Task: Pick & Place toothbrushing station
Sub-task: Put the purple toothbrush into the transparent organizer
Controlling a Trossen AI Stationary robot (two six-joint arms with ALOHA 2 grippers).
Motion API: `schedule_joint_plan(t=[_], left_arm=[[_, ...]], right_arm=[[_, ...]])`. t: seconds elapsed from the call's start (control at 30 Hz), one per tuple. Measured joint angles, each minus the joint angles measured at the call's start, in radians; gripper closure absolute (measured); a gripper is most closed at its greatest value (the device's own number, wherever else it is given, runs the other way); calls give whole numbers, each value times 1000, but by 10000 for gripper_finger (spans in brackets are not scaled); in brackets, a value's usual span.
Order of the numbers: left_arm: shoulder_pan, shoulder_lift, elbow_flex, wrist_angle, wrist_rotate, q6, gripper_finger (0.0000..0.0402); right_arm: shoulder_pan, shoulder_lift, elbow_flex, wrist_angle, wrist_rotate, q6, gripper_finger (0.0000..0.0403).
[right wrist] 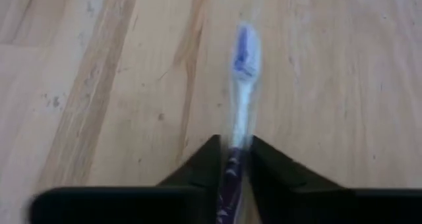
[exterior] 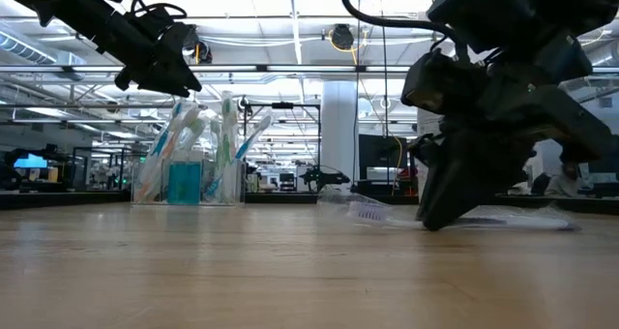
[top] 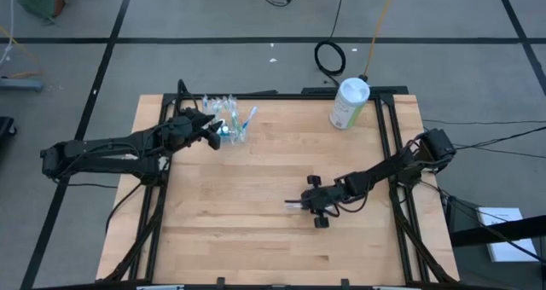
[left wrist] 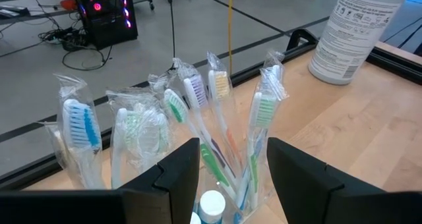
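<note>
Right gripper point(right wrist: 232, 159) low on the table point(top: 256, 239), fingers clamped on a wrapped toothbrush point(right wrist: 242, 72) lying flat; bare wood all round. Left gripper point(left wrist: 227, 168) spread apart, hovering over the toothbrush cup point(top: 232, 126) near the table's far edge.

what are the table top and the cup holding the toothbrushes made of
Table top: looks like wood, pale matte planks, with grain lines and board seams showing. Cup: seemingly clear glossy plastic, since the toothbrushes inside show straight through its wall.

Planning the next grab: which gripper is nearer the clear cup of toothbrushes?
Left. The left gripper hovers beside the cup at the table's far left; the right gripper is mid-table, at a lone toothbrush.
</note>
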Motion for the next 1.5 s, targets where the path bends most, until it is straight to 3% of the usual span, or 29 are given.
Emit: schedule_joint_plan(t=[0.1,0.27,0.43,0.63,0.87,1.0,1.2,1.33,1.5], left_arm=[[0,0,0,0,0,2,218],[0,0,0,13,75,44,218],[-6,0,0,100,331,162,218],[-38,0,0,248,621,323,218],[-74,100,0,419,620,401,218],[-94,233,0,523,627,390,218],[-112,406,-1,809,626,389,218],[-116,463,0,944,627,391,218],[-124,473,0,954,627,395,218]], right_arm=[[-13,1,-2,47,-7,-2,388],[-53,-8,-10,278,-22,-124,384],[-149,-37,-4,625,-8,-345,402],[-318,-39,16,982,-12,-346,402],[-430,-40,102,1052,-246,-200,402],[-430,-38,106,1009,-244,-219,402],[-430,-38,106,990,-244,-214,402],[-430,-38,106,976,-242,-212,402],[-430,-39,106,940,-242,-236,403]])
